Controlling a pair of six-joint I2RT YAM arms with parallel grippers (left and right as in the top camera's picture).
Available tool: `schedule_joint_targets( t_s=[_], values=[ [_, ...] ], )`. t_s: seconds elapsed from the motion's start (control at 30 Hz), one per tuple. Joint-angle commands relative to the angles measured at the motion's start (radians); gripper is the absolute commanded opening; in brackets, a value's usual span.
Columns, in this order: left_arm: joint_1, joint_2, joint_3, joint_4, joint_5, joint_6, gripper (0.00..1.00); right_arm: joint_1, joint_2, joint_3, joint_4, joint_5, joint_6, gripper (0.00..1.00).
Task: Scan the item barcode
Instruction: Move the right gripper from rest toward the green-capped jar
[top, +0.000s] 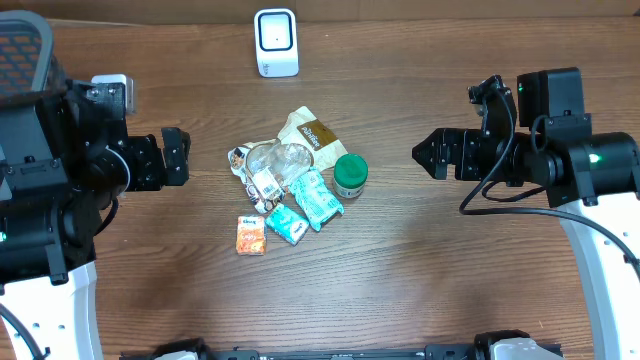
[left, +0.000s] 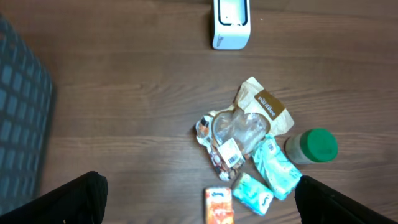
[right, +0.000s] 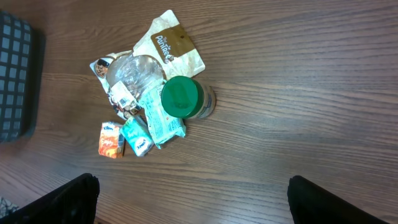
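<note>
The left end effector (top: 178, 157) hovers above the bench (top: 450, 280) on the left side, its jaws spread wide with nothing between them; the right end effector (top: 430, 153) hovers on the opposite side, jaws likewise wide apart and empty, and the two point toward each other across the middle. Between them, well apart from both, the items lie in a small heap on the dark wood: a clear plastic pack (top: 275, 160) bearing a white label (left: 229, 151), resting partly on a brown pouch (top: 313, 131); a green-lidded jar (top: 350, 175) standing upright just beside the pouch; a larger teal packet (top: 319, 198) touching the jar's side, with a smaller teal packet (top: 287, 224) just beside it; and an orange packet (top: 251, 235) at the near left edge of the heap, next to the smaller teal one. The white scanner (top: 276, 42) stands at the far edge of the bench, well apart from the heap and roughly in line with it. A dark mesh basket (top: 22, 50) sits at the far left corner, behind the left arm
</note>
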Motion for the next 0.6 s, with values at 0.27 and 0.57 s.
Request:
schedule_joint_targets(
  t_s=[0.27, 0.57],
  values=[
    [0.006, 0.008, 0.021, 0.016, 0.015, 0.169, 0.99, 0.056, 0.041, 0.010, 0.011, -0.017, 0.027, 0.92],
    [0.005, 0.008, 0.021, 0.014, 0.015, 0.169, 1.00, 0.175, 0.158, 0.010, 0.024, -0.013, 0.052, 0.87]
  ],
)
